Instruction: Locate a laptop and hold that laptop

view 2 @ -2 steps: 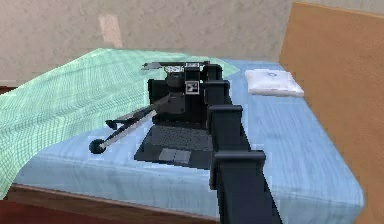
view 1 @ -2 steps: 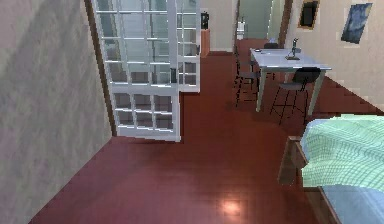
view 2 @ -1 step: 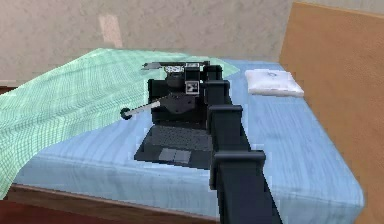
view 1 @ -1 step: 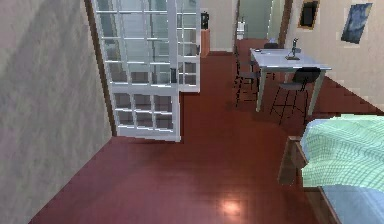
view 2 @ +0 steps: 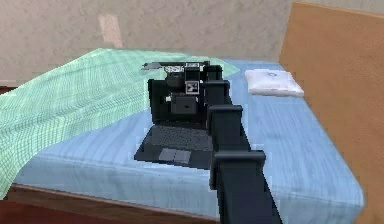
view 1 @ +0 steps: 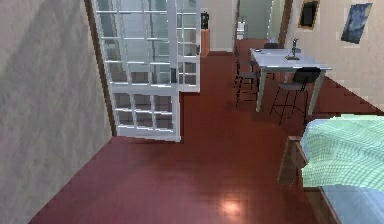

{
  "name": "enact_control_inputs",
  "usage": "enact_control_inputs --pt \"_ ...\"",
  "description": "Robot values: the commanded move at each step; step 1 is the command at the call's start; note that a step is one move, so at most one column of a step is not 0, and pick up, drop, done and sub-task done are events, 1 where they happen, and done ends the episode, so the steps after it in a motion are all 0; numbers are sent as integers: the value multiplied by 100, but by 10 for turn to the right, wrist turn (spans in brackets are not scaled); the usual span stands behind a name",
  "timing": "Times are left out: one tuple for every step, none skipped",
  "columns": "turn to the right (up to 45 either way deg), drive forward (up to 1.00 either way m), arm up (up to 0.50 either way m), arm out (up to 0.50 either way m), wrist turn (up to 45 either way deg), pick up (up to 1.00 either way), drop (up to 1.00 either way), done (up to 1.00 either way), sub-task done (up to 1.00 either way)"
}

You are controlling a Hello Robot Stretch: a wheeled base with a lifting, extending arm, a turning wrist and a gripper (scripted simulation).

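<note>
A dark laptop (view 2: pixel 172 150) lies on the bed (view 2: pixel 300 140), lid up, with its keyboard and touchpad facing the near edge. My arm (view 2: pixel 235 150) reaches out over the bed above the laptop's right side. The gripper (view 2: pixel 163 72) sits at the top of the laptop's screen, left of the two white marked squares (view 2: pixel 190 88). The laptop rests on the bed right behind the fingers, so I cannot tell whether the gripper holds anything.
A green checked blanket (view 2: pixel 70 95) covers the bed's left part and a white pillow (view 2: pixel 274 82) lies at the far right. Ahead are a white glass-paned door (view 1: pixel 145 70), a table (view 1: pixel 285 62) with dark chairs (view 1: pixel 296 90), the bed's corner (view 1: pixel 345 150) and red-brown floor (view 1: pixel 200 160).
</note>
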Motion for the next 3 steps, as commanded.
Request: enact_control_inputs --pt "0 0 0 0 240 0 0 0 0" --pt "0 0 -30 0 0 0 0 0 0" --pt "0 0 0 0 0 100 0 0 0"
